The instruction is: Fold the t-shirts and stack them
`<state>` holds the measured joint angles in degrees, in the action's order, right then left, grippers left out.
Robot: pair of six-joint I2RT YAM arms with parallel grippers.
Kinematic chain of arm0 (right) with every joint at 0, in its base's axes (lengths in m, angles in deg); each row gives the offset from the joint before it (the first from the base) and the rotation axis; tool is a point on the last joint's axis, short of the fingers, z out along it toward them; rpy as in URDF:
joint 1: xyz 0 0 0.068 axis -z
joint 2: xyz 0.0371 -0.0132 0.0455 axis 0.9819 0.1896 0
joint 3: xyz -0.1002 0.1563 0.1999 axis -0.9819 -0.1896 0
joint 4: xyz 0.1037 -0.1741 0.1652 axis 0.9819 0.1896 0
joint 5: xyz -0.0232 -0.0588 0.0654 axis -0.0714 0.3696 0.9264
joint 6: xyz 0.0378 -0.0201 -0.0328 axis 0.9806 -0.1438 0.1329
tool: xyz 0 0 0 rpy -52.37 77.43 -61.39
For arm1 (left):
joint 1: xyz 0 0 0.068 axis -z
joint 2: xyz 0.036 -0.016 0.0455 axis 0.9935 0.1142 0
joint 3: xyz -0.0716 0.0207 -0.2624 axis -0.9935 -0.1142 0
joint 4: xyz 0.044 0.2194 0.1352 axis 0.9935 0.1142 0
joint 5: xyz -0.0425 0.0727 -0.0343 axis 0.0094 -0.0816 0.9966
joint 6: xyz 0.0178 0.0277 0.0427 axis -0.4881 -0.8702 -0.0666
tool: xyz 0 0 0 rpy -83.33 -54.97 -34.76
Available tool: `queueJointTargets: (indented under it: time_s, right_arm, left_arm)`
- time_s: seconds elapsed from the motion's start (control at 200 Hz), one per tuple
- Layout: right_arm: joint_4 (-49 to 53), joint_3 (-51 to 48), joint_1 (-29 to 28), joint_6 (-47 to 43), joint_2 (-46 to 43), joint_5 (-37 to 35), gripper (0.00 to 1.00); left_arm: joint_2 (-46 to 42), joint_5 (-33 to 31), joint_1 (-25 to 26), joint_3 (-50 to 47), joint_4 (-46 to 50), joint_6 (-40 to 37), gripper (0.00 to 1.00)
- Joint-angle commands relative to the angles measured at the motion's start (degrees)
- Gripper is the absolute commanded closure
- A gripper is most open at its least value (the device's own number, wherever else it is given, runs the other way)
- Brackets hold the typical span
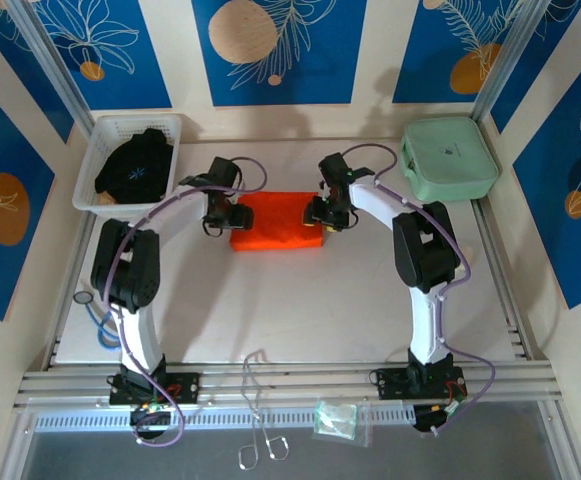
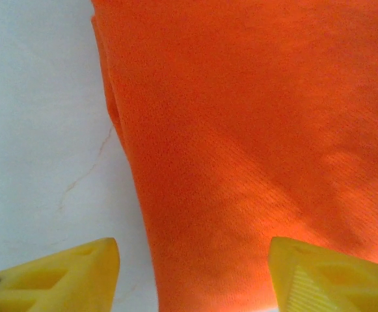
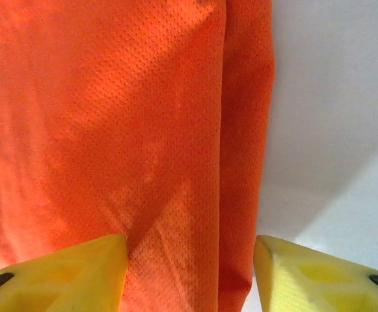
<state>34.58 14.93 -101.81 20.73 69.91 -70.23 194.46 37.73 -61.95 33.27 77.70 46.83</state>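
The orange t-shirt (image 1: 277, 220) lies folded into a neat rectangle in the middle of the tabletop (image 1: 290, 300). The left hand (image 1: 215, 214) straddles its left edge and the right hand (image 1: 326, 212) its right edge. Both have fingers spread wide and grip nothing; whether they touch the cloth I cannot tell. A good next fold would pinch every layer at both edges and lift evenly. Count: two t-shirts, this one and a black t-shirt (image 1: 137, 165) in one white basket (image 1: 135, 121); one mint-green case (image 1: 448, 158); two hands.
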Motion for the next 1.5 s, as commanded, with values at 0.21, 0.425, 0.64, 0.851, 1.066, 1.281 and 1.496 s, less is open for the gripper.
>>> queueJointTargets:
  time_s: [0.21,0.425,0.64,0.851,1.066,1.281,1.496]
  right_arm:
    - [-3.1,-3.4,0.7,1.0,2.3,2.3,0.65]
    - [-3.4,-1.6,1.5,0.8,5.1,3.0,0.94]
    - [-1.4,4.9,4.2,-0.5,8.9,2.4,1.00]
    - [2.5,18.3,7.4,-2.8,16.8,5.0,1.00]
    - [9.6,38.1,9.9,-4.5,28.0,6.5,1.00]
    - [13.4,54.8,12.3,-2.8,37.9,9.2,1.00]
    - [10.9,57.7,14.1,-0.8,40.3,12.3,1.00]
  left_arm:
    - [6.9,0.9,0.3,1.1,-1.6,0.8,0.63]
    - [10.2,-0.6,0.3,2.7,-1.0,0.1,0.74]
    - [17.0,-3.5,0.2,11.8,4.1,-2.7,0.76]
    - [28.9,-6.9,-0.3,31.9,14.1,-6.8,0.76]
    - [43.9,-9.5,-1.6,61.9,26.6,-9.7,0.72]
    - [46.7,-11.2,-3.1,69.1,22.5,-11.0,0.64]
    - [46.0,-12.3,-3.2,69.1,16.6,-12.7,0.63]
